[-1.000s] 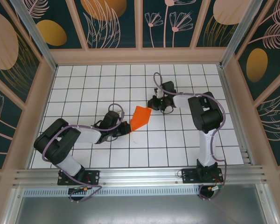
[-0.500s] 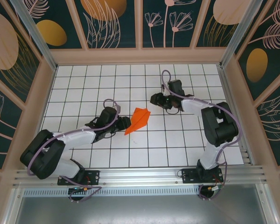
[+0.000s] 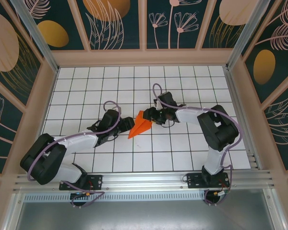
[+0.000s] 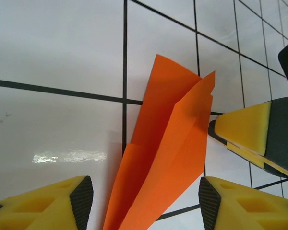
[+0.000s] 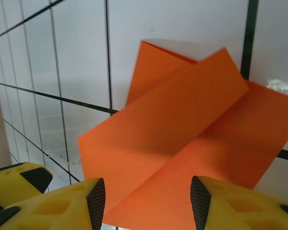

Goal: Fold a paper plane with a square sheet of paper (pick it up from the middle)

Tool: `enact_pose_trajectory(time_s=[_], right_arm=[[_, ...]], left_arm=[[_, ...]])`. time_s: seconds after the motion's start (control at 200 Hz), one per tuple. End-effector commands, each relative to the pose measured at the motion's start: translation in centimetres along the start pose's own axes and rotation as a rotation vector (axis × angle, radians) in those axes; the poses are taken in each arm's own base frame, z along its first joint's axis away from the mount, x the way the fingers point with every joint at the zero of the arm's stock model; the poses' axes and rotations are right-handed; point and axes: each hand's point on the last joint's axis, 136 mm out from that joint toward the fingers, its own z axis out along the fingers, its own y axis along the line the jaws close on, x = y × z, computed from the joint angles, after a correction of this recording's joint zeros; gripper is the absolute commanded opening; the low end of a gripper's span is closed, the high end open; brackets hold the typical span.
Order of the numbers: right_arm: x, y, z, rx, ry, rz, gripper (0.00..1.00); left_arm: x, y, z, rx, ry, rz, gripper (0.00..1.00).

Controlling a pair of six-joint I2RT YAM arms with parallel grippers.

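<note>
The square sheet of paper is folded into a narrow orange paper plane (image 3: 140, 124) with a raised centre ridge, and it lies on the white grid table (image 3: 86, 86). My left gripper (image 3: 126, 125) is at its pointed near-left end, open. The plane (image 4: 168, 148) runs up between the yellow fingers (image 4: 62, 203) with a gap on both sides. My right gripper (image 3: 151, 116) is at the wide far-right end, also open. Its black pads (image 5: 97, 200) straddle the plane's folded wings (image 5: 182, 143) without pinching them. The right gripper's finger (image 4: 249, 129) shows in the left wrist view.
Wooden-framed walls with leaf panels (image 3: 144, 24) close off the table on three sides. An aluminium rail (image 3: 144, 179) runs along the near edge by the arm bases. The left gripper's yellow finger (image 5: 17, 179) sits at the lower left of the right wrist view.
Both grippers have opened and let go of the plane, which now rests on the table. The right gripper drew back to the right, then returned to the plane's wide end.
</note>
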Motion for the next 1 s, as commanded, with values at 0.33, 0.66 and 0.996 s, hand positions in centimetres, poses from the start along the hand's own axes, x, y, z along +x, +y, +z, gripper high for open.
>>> enact_pose_trajectory(time_s=[0.33,0.66,0.996], right_arm=[[-0.3,1.4,1.7,-0.043,0.02,0.057,0.48],[0.2,2.5,2.5,-0.087,0.051,0.043,0.41],[1.1,2.9,3.2,-0.128,0.074,0.009,0.29]], left_arm=[[1.3,0.6,3.0,0.01,0.072,-0.018,0.56],[2.2,0.5,3.8,0.038,0.117,-0.024,0.38],[2.4,0.6,3.9,0.047,0.127,-0.034,0.33]])
